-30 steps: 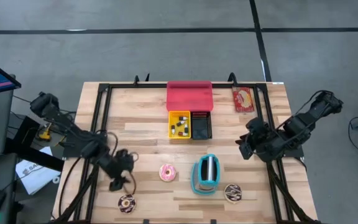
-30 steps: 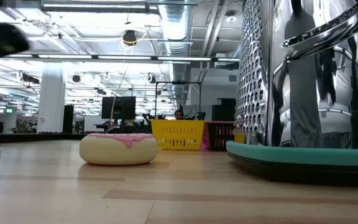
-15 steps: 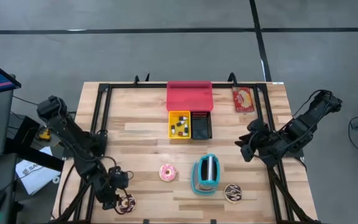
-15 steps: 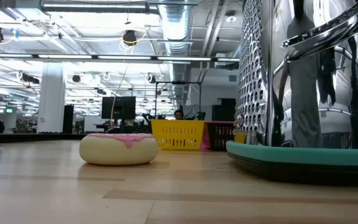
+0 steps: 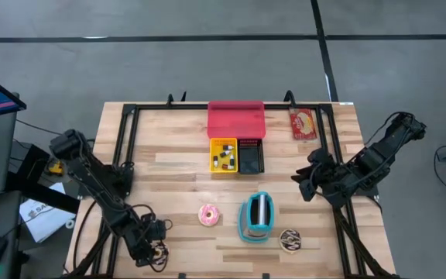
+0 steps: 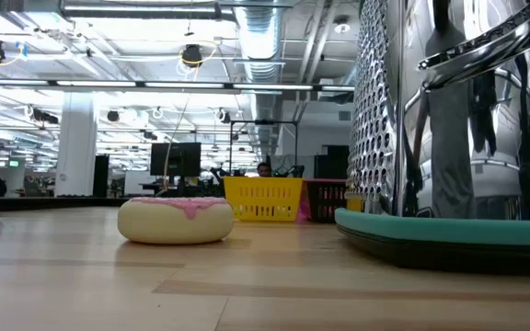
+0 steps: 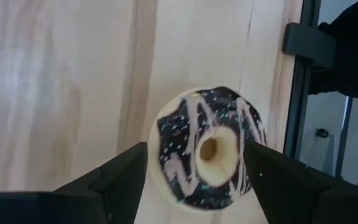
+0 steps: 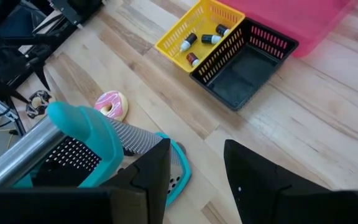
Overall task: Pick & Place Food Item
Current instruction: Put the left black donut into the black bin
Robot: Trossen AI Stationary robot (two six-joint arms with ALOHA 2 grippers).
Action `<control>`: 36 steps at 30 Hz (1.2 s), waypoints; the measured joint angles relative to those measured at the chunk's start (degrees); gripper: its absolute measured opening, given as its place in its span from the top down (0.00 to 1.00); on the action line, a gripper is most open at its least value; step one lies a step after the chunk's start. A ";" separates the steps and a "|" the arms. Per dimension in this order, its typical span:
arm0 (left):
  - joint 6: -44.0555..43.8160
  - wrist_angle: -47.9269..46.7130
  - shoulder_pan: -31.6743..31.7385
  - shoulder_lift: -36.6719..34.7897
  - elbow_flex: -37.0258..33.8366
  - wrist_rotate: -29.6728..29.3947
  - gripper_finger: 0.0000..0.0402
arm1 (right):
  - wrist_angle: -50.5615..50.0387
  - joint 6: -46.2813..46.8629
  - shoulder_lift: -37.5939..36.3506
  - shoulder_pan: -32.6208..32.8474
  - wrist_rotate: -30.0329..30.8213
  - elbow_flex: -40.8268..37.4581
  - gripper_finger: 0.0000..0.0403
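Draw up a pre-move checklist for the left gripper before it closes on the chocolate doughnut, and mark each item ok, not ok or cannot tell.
1. Left gripper open: ok.
2. Chocolate doughnut between its fingers: ok.
3. Doughnut flat on the table: ok.
4. Fingers low enough to grip: cannot tell.
5. Black frame rail clear of the fingers: ok.
6. Right gripper held away, by the grater: ok.
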 joint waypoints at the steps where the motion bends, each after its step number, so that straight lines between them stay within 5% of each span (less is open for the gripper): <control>1: -0.48 0.52 0.00 0.59 0.00 0.02 0.35 | 0.02 0.00 0.00 0.00 0.02 0.00 0.64; 36: -7.21 0.53 0.11 4.49 0.00 0.21 0.46 | -0.22 -1.09 0.00 0.35 0.16 0.00 0.64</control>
